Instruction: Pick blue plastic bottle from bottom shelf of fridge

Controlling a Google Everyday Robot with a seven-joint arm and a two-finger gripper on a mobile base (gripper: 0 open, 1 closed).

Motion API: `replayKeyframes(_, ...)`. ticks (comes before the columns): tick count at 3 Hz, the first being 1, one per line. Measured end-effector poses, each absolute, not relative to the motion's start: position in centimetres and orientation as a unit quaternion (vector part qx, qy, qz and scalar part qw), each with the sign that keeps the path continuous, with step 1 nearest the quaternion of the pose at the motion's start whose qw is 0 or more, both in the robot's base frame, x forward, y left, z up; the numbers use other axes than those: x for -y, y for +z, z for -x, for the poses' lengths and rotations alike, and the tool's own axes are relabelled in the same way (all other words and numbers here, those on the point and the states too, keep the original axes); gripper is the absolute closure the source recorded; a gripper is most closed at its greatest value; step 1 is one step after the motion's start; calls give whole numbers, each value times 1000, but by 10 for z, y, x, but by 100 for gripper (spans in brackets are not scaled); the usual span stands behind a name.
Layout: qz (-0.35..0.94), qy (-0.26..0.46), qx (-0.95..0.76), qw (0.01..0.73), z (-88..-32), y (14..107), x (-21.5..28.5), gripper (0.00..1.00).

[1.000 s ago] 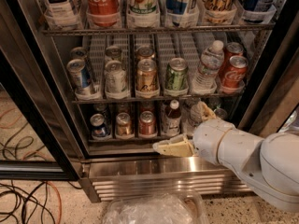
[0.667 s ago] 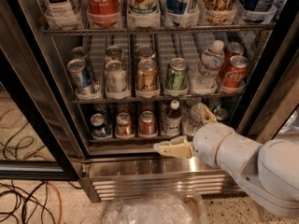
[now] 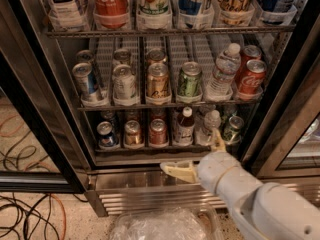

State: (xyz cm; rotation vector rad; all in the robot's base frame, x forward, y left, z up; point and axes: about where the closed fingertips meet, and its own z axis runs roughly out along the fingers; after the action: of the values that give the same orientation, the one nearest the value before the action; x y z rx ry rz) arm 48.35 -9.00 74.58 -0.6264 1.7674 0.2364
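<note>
The blue plastic bottle (image 3: 185,127) has a white cap, a dark brown-red body and a pale label. It stands upright on the bottom shelf (image 3: 145,148) of the fridge (image 3: 65,109), right of centre. My gripper (image 3: 196,155) is open just in front of and below the shelf's front edge. One cream finger (image 3: 176,171) points left and the other (image 3: 217,139) points up beside a clear water bottle (image 3: 209,127). The gripper holds nothing and is not touching the bottle.
Three cans (image 3: 133,133) stand left of the bottle and a green can (image 3: 232,129) stands at the far right. The middle rack holds cans and a clear bottle (image 3: 221,73). A steel grille (image 3: 150,196) and a crinkled plastic bag (image 3: 160,226) lie below. Cables (image 3: 25,219) lie on the floor.
My gripper has dropped a little lower in front of the bottom shelf. The bottle and cans have not moved.
</note>
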Motion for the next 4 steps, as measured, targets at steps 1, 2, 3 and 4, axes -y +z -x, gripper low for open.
replayKeyframes(1,249,99,-744,612,-494,733,70,0)
replayKeyframes(2,197,100,-750,623,-509,704,70,0)
replayKeyframes(3,126,97,-764,626,-520,675,78,0)
replayKeyframes(4,53,67,-785,613,-528,646,110,0)
